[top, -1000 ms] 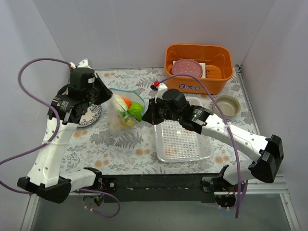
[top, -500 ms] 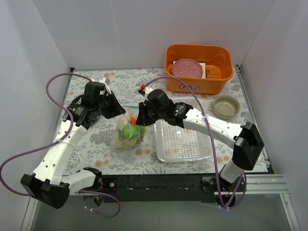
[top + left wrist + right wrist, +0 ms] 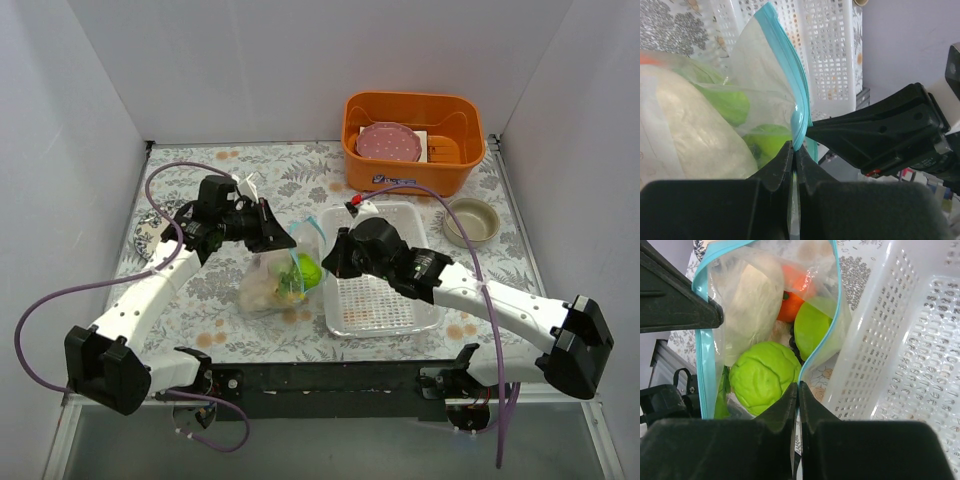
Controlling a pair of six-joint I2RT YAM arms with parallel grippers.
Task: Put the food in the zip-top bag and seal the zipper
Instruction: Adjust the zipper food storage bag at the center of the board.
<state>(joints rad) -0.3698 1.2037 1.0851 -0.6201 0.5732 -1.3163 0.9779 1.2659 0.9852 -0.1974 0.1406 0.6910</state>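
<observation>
Top view, left to right: left gripper pinched tight on zipper at bag's 11 o'clock corner. Bag sits on table, bit toward 8 o'clock from middle. Food inside: green cabbage, pepper, orange, pale lump. Mouth gapes, unsealed. Right gripper nipped onto strip's 3 o'clock end. Tray just beside bag. Bowl at 3 o'clock, bin at 1 o'clock.

We're in a robot lab cell: white walls box the floral tabletop; left arm and right arm are bolted at its near edge.
</observation>
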